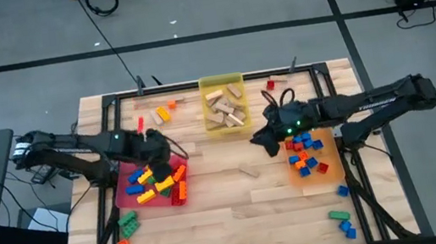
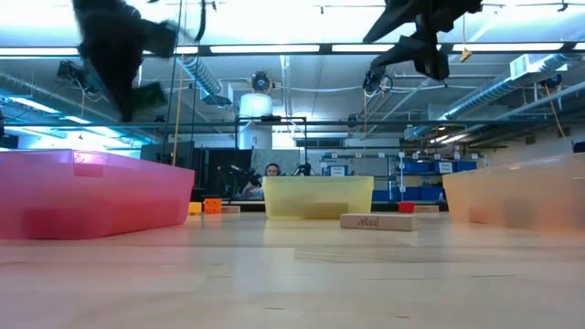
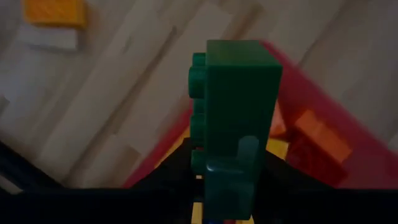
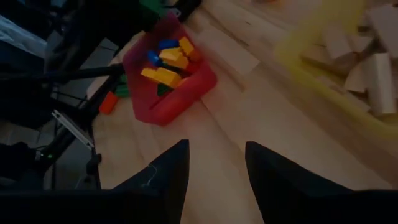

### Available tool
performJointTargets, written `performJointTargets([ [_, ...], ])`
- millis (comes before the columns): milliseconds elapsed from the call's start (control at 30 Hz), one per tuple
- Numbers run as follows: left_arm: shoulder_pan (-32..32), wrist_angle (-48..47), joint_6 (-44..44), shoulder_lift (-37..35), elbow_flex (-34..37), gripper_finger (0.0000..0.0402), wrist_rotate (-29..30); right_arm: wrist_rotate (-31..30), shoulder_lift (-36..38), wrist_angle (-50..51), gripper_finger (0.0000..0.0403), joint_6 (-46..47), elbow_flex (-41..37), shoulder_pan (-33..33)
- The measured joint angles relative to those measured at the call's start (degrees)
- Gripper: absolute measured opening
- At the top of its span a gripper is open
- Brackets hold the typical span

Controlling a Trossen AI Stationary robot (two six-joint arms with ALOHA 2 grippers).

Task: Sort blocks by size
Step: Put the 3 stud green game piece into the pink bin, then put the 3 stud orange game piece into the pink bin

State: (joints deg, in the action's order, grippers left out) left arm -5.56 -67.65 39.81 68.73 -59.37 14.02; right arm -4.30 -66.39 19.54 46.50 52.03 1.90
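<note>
A green brick (image 3: 235, 118) is pinched upright in the left gripper (image 3: 230, 171), above the red tray's (image 1: 173, 158) far edge; that tray holds yellow, blue and red bricks. The yellow tray (image 1: 221, 82) holds tan wooden blocks (image 1: 225, 108), the orange tray (image 1: 332, 176) blue and red bricks. The right gripper (image 4: 214, 165) hovers with jaws spread and empty, beside the orange tray. A few wooden blocks lie loose on the table (image 1: 231, 214).

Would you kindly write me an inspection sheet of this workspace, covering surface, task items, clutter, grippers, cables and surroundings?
Surface: wooden table, black frame around it.
Job's things: mixed bricks in red tray and orange tray; wooden blocks in yellow tray; a few wooden blocks loose on the table.
Clutter: stray bricks near the corners.
Grippers: left gripper shut on green brick above red tray; right gripper open, empty, above the table.
Cables: black cable on floor.
Surroundings: a person beyond the table in the low view.
</note>
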Motion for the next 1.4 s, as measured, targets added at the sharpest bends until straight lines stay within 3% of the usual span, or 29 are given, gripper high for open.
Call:
performJointTargets([
  [200,-2.35,8.51,4.58,-2.01,12.78,0.0116,-5.66,-3.68,-2.28,-3.42,0.0155,3.72,0.00,6.18],
  [367,-2.47,12.70,14.94,-3.30,19.00,0.0117,-7.54,-4.41,-3.62,-4.71,0.0147,7.29,-0.02,9.36],
  [833,-2.32,12.85,15.92,-2.97,16.52,0.0120,-10.96,-9.75,-5.34,-10.85,0.0138,10.53,-0.04,13.35],
  [1167,-2.30,14.58,14.86,-2.97,16.48,0.0206,-13.33,-11.30,-5.36,-10.72,0.0138,11.02,-0.04,14.86],
  [1400,-2.48,18.12,16.74,-3.53,16.43,0.0220,-15.85,-11.28,-5.36,-8.37,0.0138,10.77,-0.04,14.23],
])
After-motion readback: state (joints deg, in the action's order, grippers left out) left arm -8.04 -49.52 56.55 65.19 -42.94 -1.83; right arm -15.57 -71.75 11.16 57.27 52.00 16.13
